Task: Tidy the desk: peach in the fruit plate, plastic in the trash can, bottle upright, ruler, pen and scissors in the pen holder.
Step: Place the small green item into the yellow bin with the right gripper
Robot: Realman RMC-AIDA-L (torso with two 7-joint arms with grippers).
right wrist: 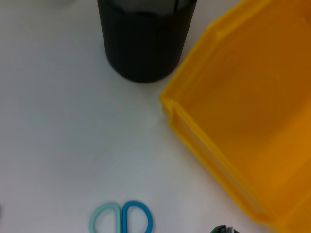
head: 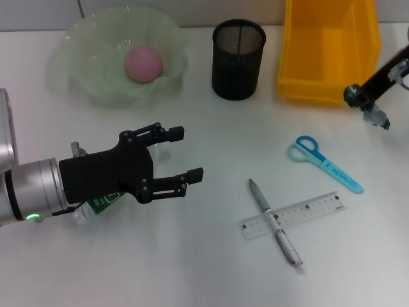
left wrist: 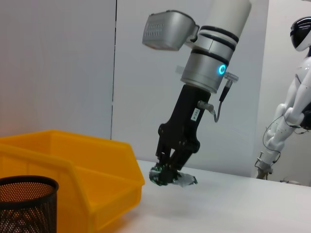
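the peach (head: 143, 62) sits in the plate (head: 83, 77) at the desk's (head: 211, 268) back left; the pen (head: 275, 224) lies across the ruler (head: 294, 215).

White desk (head: 192, 268), pale grey wall (left wrist: 58, 63)

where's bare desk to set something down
Free: the strip between the pen holder and the scissors, and the near edge below the left hand. Crowded: around the crossed pen and ruler.
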